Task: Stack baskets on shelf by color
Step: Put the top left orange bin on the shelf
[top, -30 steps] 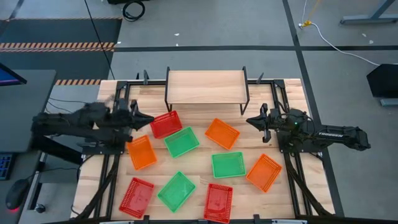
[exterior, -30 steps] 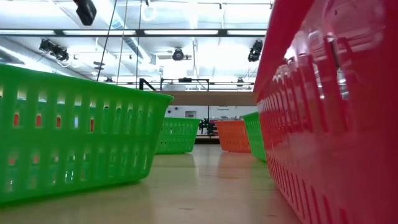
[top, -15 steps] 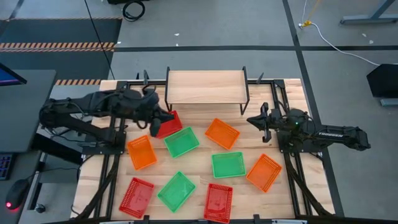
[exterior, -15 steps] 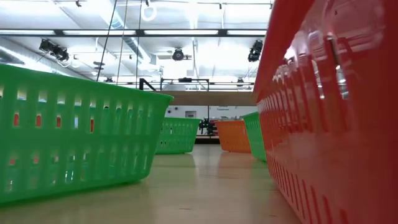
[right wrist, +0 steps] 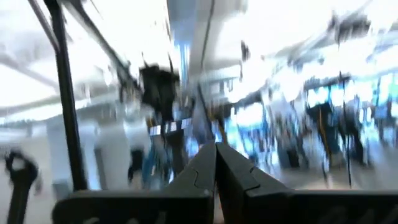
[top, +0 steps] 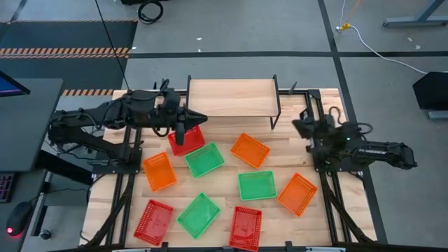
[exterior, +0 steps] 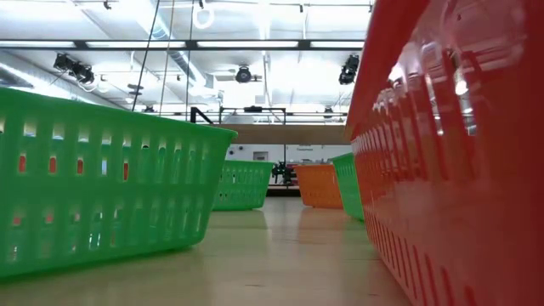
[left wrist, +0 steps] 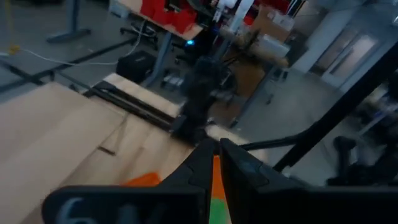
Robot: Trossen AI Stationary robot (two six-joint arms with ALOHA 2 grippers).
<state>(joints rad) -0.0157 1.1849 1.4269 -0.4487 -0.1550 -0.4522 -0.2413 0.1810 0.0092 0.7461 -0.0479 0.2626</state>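
Swung right to hover above the red basket (top: 186, 140), left gripper (top: 201, 116) nearly closed, gripping nothing.
Right gripper (top: 297, 125) shut, rising at three o'clock; baskets all empty, shelf (top: 231, 97) bare at twelve.

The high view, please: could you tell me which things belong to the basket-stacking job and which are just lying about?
For the job:
- red baskets
- green baskets
- orange baskets
- shelf

Lying about:
- cable on the floor
- black coil
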